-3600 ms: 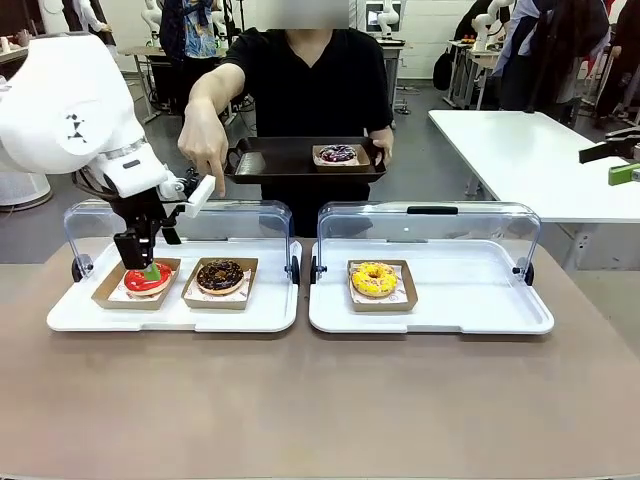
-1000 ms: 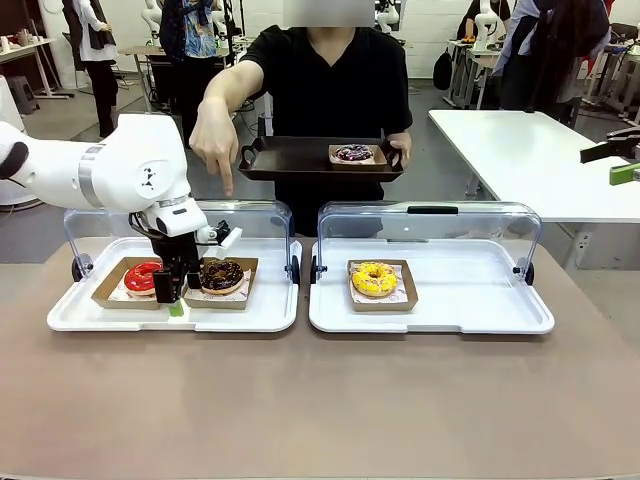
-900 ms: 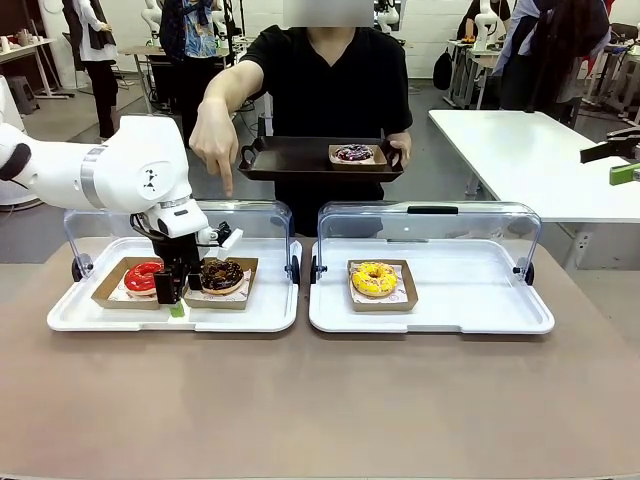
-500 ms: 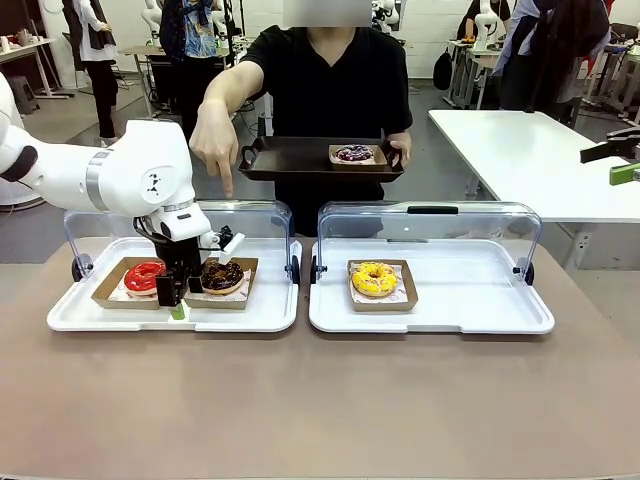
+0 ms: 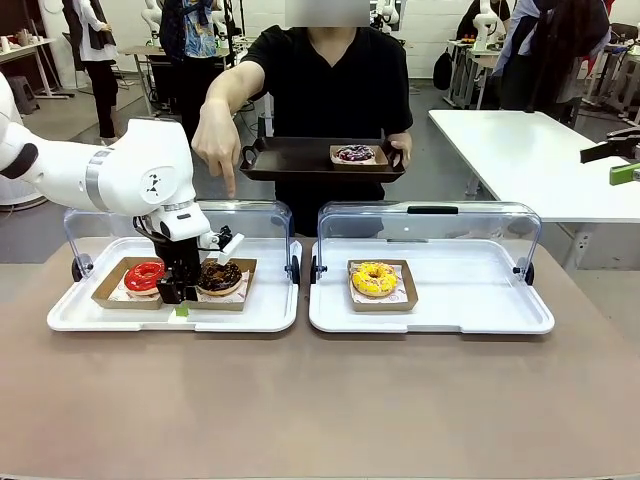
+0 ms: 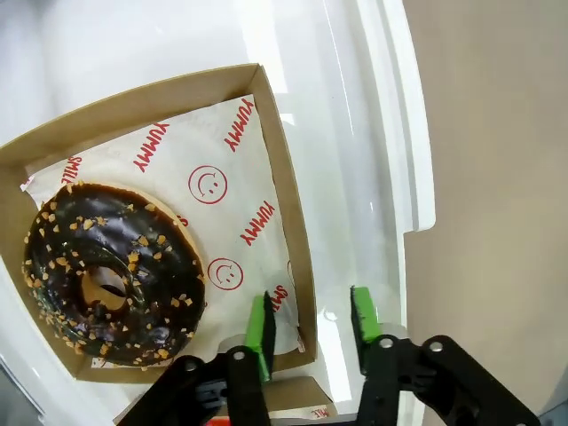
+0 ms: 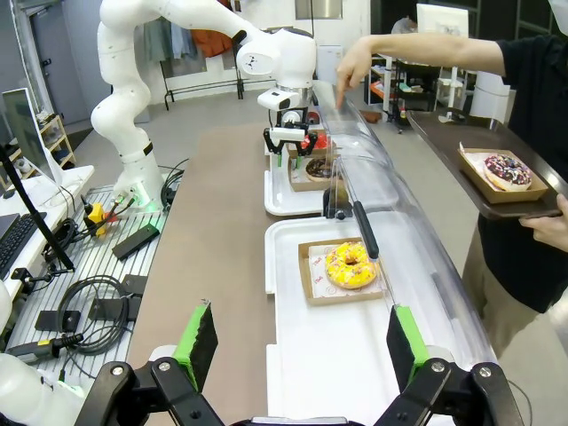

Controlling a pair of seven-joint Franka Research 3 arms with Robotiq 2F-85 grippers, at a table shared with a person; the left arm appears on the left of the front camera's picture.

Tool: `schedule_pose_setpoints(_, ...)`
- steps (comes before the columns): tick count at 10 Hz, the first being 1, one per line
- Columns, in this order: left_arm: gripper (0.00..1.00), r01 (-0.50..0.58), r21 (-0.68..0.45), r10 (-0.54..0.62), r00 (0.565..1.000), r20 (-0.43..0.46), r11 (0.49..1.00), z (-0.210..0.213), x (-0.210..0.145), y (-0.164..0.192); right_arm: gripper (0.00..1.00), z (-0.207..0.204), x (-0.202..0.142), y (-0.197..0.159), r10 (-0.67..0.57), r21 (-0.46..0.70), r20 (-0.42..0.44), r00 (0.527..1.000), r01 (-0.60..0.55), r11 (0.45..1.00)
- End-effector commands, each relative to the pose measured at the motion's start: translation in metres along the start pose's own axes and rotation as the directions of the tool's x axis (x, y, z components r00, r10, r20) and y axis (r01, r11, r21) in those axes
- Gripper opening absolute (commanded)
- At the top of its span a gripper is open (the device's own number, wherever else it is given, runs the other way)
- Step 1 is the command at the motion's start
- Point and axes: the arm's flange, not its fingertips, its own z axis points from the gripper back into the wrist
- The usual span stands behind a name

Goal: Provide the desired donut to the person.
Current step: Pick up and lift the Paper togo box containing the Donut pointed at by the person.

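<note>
The person (image 5: 325,85) points a finger (image 5: 228,185) down over the chocolate donut (image 5: 221,275) (image 6: 111,284), which lies in a cardboard box (image 6: 282,186) on the left white tray (image 5: 250,310). Their other hand holds a dark tray (image 5: 295,160) carrying a purple-iced donut (image 5: 353,153). My left gripper (image 5: 180,292) (image 6: 311,321) reaches down at the box's near left corner. Its green pads (image 6: 260,327) stand close on either side of the box wall, with slim gaps showing. My right gripper (image 7: 302,351) hangs open and holds nothing, well back from the trays.
A red donut (image 5: 143,275) sits in its own box just left of my left gripper. A yellow donut (image 5: 374,278) (image 7: 351,264) lies on the right white tray (image 5: 480,310). Clear lids (image 5: 430,225) stand raised behind both trays. Bare brown tabletop (image 5: 320,400) lies in front.
My left gripper's jaws have narrowed from wide open to a close straddle of the chocolate donut's box wall, and the arm has edged slightly right. The person's pointing hand holds steady.
</note>
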Motion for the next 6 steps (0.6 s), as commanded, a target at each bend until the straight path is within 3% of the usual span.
schedule_pose_setpoints(1, 0.13, -0.020, 0.009, 0.020, 1.000, -0.024, 1.000, -0.0006, 0.0010, 0.0029, 1.00, 0.0001, 0.0000, 0.0010, -0.001, 0.007, 0.007, 1.000, 0.001, 1.000)
schedule_pose_setpoints(3, 0.00, -0.024, 0.013, 0.024, 0.999, -0.022, 1.000, 0.0012, 0.0003, 0.0030, 1.00, 0.0001, 0.0000, 0.0010, -0.001, 0.007, 0.007, 1.000, 0.001, 1.000)
schedule_pose_setpoints(6, 0.00, -0.020, 0.022, 0.021, 0.999, -0.031, 1.000, 0.0063, -0.0008, 0.0020, 1.00, 0.0001, 0.0000, 0.0010, -0.001, 0.007, 0.007, 1.000, 0.001, 1.000)
